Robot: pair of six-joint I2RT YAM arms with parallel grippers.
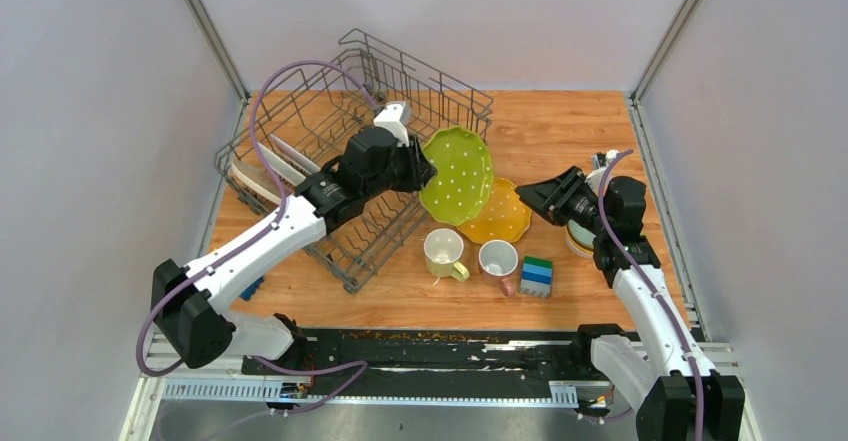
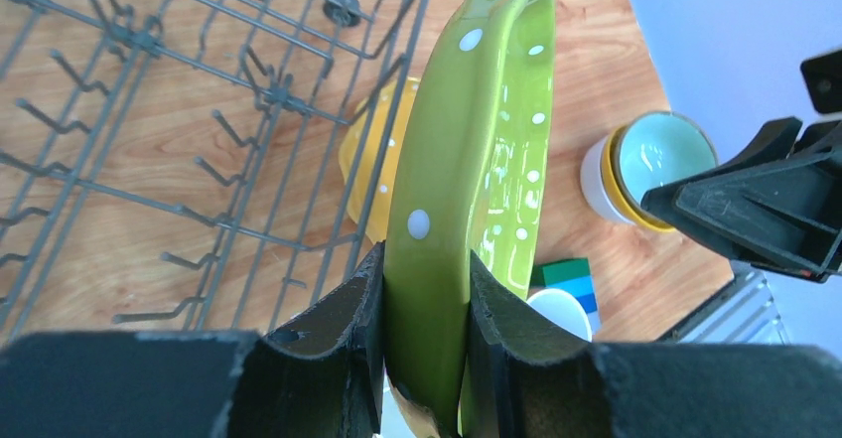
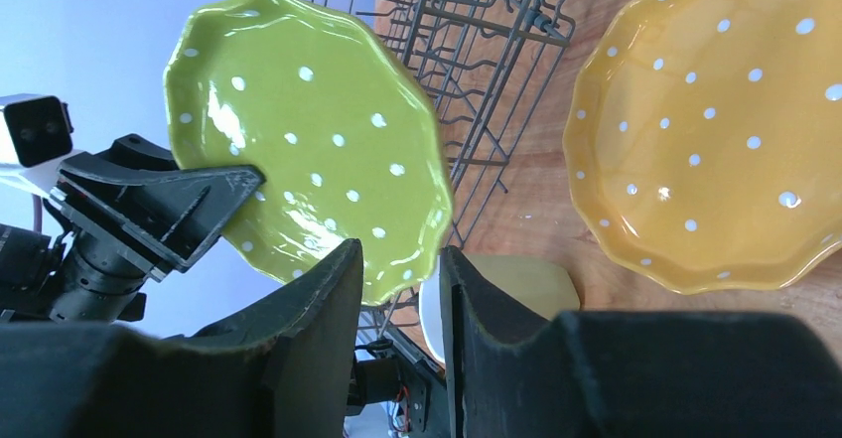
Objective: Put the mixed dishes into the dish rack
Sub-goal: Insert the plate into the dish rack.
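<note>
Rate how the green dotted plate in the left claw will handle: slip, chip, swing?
Glossy glaze with bright highlights on the green plate suggests it is slippery; the left claw pinches only its rim, edge-on, so it may pivot. It looks like rigid ceramic, probably heavyish, and the scalloped edge could chip against the dish rack wires.

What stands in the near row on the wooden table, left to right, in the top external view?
Pale yellow ceramic mug, white ceramic mug with pink handle, stacked green-blue toy blocks, stacked bowls, partly hidden.
</note>
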